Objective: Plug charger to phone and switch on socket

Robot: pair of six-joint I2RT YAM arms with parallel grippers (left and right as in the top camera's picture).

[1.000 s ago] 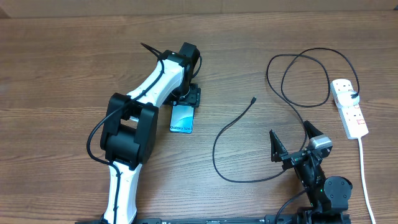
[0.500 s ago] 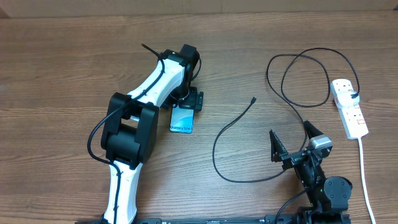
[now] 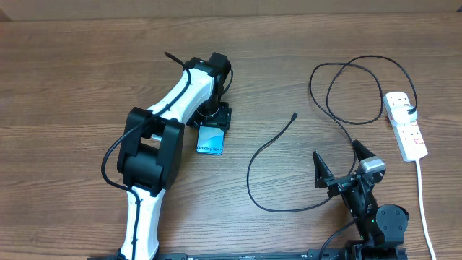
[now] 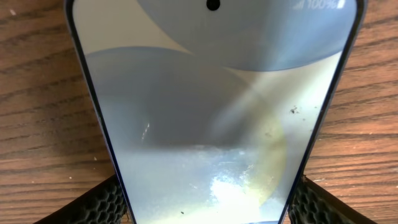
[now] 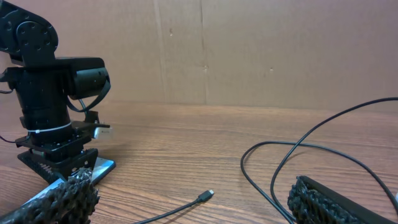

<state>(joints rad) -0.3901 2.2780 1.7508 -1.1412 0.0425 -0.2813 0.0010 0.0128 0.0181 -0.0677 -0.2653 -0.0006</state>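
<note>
The phone point(image 3: 211, 139) lies flat on the wooden table, its blue screen up. My left gripper point(image 3: 214, 119) stands over its far end. In the left wrist view the phone point(image 4: 211, 112) fills the frame, and the black fingers point(image 4: 93, 205) press against both of its long edges. The charger point(image 3: 276, 135) is a thin black cable curving over the table, with its plug tip point(image 3: 294, 115) lying free. My right gripper point(image 3: 339, 172) is open and empty near the front edge; the plug tip point(image 5: 207, 195) lies on the table ahead of it. The socket point(image 3: 406, 126) lies at the far right.
The socket's white cord point(image 3: 422, 202) runs down to the front edge at the right. The charger loops widely point(image 3: 346, 87) between the plug tip and the socket. A cardboard wall point(image 5: 249, 50) stands behind the table.
My left gripper has narrowed and settled onto the far end of the phone. The phone, the cable and my right arm have not moved.
</note>
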